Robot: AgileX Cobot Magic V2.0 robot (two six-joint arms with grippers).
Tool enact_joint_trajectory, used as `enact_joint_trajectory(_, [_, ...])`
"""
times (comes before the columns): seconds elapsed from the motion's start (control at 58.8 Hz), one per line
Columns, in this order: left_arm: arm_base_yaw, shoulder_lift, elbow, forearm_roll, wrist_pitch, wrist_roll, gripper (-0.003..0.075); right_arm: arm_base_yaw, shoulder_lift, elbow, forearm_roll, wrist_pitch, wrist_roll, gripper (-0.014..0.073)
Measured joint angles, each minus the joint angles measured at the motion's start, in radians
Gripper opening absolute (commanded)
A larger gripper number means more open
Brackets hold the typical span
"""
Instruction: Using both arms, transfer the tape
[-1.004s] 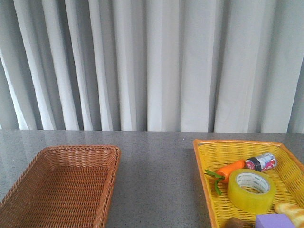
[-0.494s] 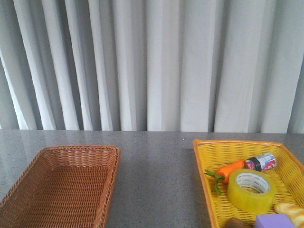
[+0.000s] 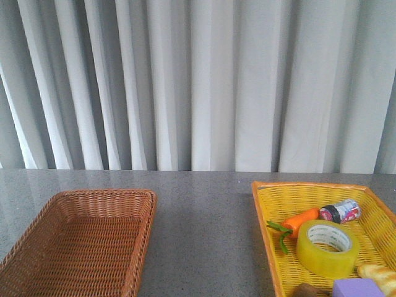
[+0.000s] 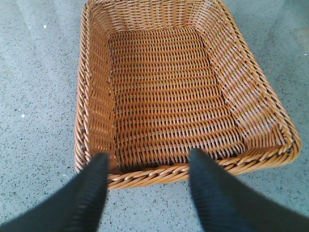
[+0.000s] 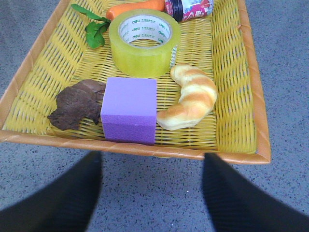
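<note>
The right fingers point(image 5: 149, 193) are hanging wide open, holding nothing, just outside the yellow basket point(image 5: 256, 111). The tape point(image 5: 144, 42) is lying flat past the purple block point(image 5: 129, 115), hole facing up. The left fingers point(image 4: 147, 193), open and empty too, are sitting by the brown basket point(image 4: 91, 111), much farther from the tape.

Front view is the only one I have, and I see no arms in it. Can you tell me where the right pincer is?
Observer: The right pincer hangs open over the table, just outside the yellow basket, holding nothing.
Operator: What lies between it and the tape?
Observer: A purple block sits directly in front of the tape, with a croissant beside the block.
Operator: And the left pincer?
Observer: The left pincer is open too, at the near rim of the brown wicker basket, which holds nothing.
</note>
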Motion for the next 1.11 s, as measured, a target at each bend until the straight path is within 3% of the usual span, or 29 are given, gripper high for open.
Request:
enact_joint_trajectory(0.085, [0.000, 0.000, 0.000, 0.000, -0.013, 0.000, 0.0587, 0.000, 0.000, 0.000, 0.000, 0.000, 0.000, 0.0610])
enact_joint_trajectory(0.272, [-0.007, 0.000, 0.000, -0.013, -0.017, 0.006, 0.0587, 0.000, 0.000, 0.000, 0.030, 0.000, 0.000, 0.0577])
enact_joint_trajectory(0.442, [-0.122, 0.006, -0.004, -0.093, -0.021, 0.134, 0.0587, 0.000, 0.046, -0.027, 0.008, 0.016, 0.031, 0.0553])
enact_joint_trajectory(0.613, [-0.269, 0.070, -0.046, -0.174, -0.014, 0.262, 0.0587, 0.000, 0.228, -0.162, -0.074, 0.132, 0.153, 0.0550])
enact_joint_trajectory(0.766, [-0.363, 0.147, -0.090, -0.180, -0.003, 0.285, 0.0587, 0.000, 0.411, -0.298, -0.105, 0.198, 0.185, 0.0550])
enact_joint_trajectory(1.106, [-0.400, 0.196, -0.098, -0.184, -0.013, 0.288, 0.0587, 0.000, 0.807, -0.638, -0.083, 0.246, 0.188, 0.0549])
